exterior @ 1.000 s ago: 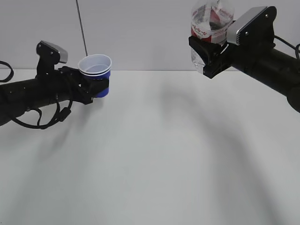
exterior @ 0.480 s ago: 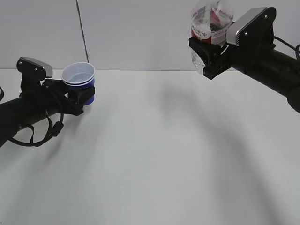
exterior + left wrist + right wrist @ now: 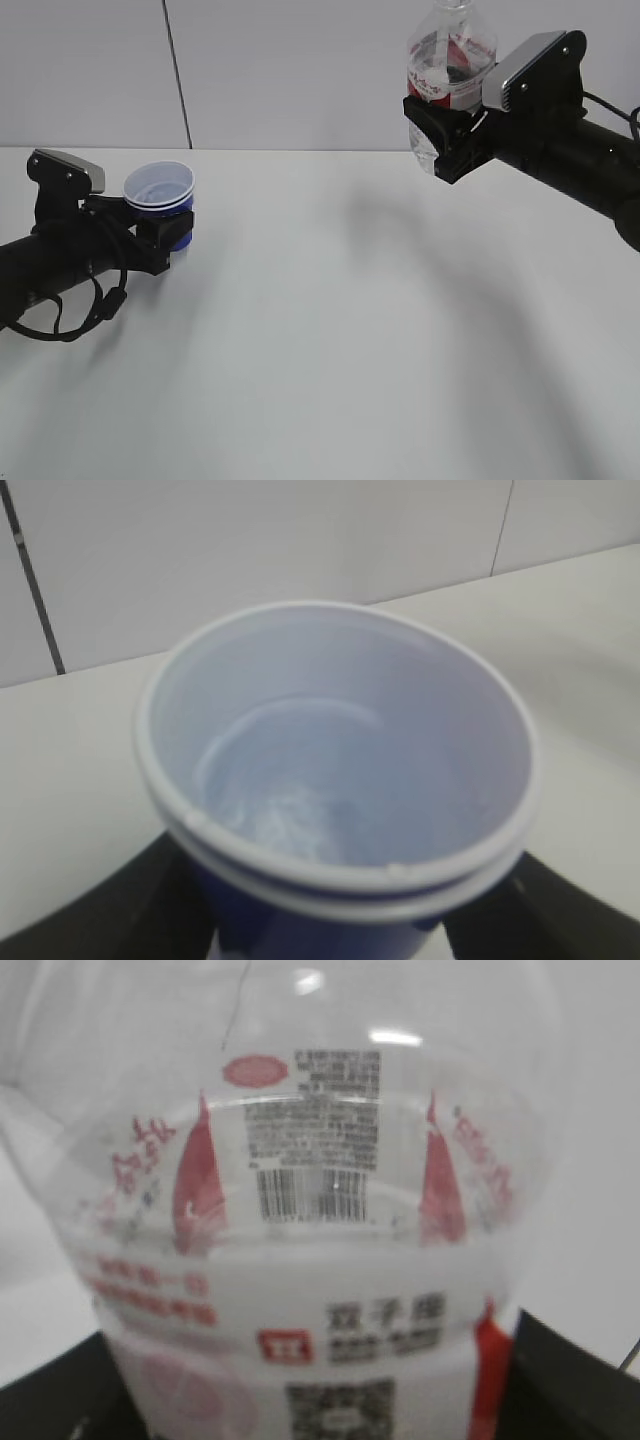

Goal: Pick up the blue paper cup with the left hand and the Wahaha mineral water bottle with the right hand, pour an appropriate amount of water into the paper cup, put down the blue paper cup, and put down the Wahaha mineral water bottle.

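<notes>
The left gripper (image 3: 165, 232), clamping the blue paper cup (image 3: 160, 196), should lower it level onto the surface (image 3: 330, 330) while the right gripper (image 3: 440, 135) grips the Wahaha mineral water bottle (image 3: 450, 60) upright.

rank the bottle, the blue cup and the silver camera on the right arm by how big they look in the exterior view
1. The bottle, though its top is cut off by the frame.
2. and 3. The blue cup and the silver camera look about alike, so I won't rank them.

A plain white table (image 3: 330, 330) carries only the arms' soft shadows.
</notes>
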`<state>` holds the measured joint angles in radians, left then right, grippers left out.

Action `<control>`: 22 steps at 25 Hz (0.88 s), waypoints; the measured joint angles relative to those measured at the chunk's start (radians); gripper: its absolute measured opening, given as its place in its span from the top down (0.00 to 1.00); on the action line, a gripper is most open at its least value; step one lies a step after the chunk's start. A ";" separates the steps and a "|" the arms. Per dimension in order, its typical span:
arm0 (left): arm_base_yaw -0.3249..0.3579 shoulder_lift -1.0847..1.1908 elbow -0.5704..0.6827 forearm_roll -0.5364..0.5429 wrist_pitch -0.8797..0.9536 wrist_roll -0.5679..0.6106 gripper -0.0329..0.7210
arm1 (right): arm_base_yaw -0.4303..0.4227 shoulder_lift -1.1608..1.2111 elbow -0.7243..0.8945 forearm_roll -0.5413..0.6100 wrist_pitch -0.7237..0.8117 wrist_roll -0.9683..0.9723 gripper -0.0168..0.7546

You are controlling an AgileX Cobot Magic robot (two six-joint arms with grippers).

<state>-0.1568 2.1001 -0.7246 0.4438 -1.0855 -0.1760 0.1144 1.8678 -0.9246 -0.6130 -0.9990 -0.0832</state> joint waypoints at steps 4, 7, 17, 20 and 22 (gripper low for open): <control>0.000 0.000 0.007 -0.022 -0.008 0.015 0.32 | 0.000 0.000 0.002 0.000 0.001 0.000 0.35; 0.000 0.000 0.007 -0.071 -0.016 0.029 0.32 | 0.000 0.000 0.002 0.000 0.002 0.002 0.35; 0.000 0.076 0.007 -0.137 -0.040 0.034 0.33 | 0.000 0.000 0.002 0.002 0.007 0.016 0.35; 0.000 0.090 0.007 -0.139 -0.040 0.034 0.34 | 0.000 0.000 0.002 0.002 0.007 0.018 0.35; 0.000 0.094 0.007 -0.139 -0.040 0.034 0.34 | 0.000 0.000 0.002 0.002 0.008 0.020 0.35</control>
<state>-0.1568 2.1938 -0.7181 0.3050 -1.1250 -0.1424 0.1144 1.8678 -0.9228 -0.6110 -0.9912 -0.0633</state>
